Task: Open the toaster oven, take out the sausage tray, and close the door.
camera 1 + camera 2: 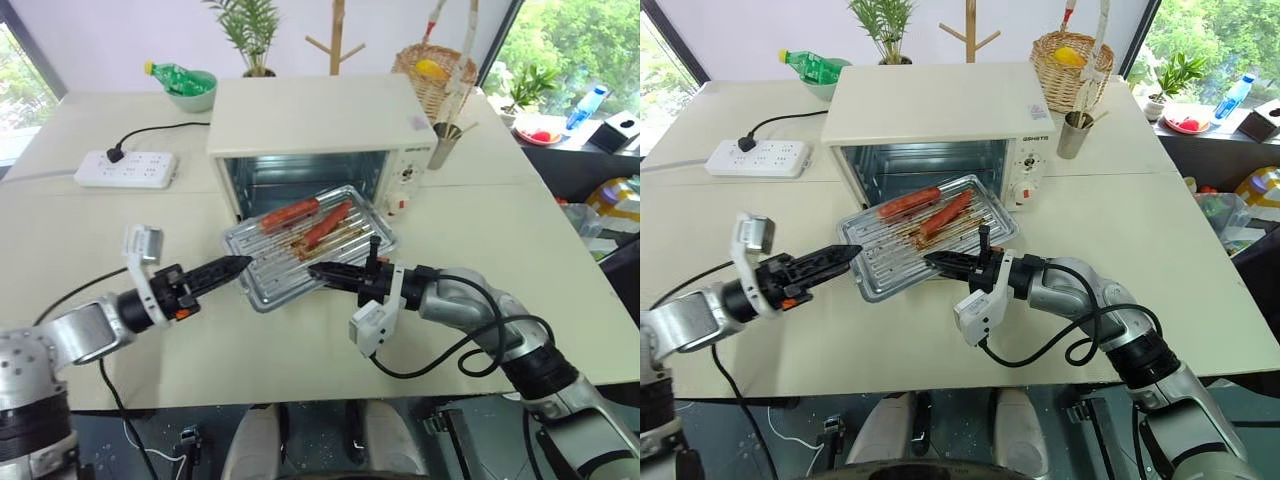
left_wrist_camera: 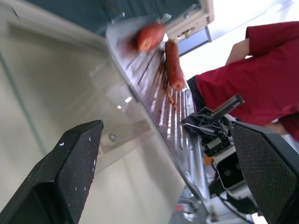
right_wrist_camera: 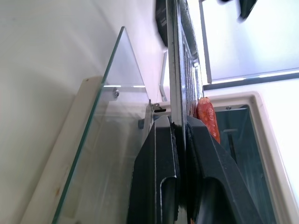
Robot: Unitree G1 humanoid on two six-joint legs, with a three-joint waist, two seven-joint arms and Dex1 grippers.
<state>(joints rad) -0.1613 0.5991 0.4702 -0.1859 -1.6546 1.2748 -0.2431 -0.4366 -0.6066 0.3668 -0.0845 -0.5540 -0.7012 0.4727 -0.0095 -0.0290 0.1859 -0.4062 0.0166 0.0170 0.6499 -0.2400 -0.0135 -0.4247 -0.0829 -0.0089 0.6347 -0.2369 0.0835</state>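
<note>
right gripper (image 1: 318, 268) is clamping the sausage tray (image 1: 268, 280) rim at its 4 o'clock corner, keeping it above the dropped door (image 3: 93, 154) (toaster oven (image 1: 310, 125) at 12), while left gripper (image 1: 240, 264), fingers apart, is lining up at 9 for support.

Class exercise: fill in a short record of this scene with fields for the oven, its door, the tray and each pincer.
toaster oven: on the table, cavity open
door: folded down flat, under the tray
sausage tray: out of the cavity, above the door, carrying sausages
right pincer: shut on the tray's front rim
left pincer: open, at the tray's left edge, not gripping
</note>
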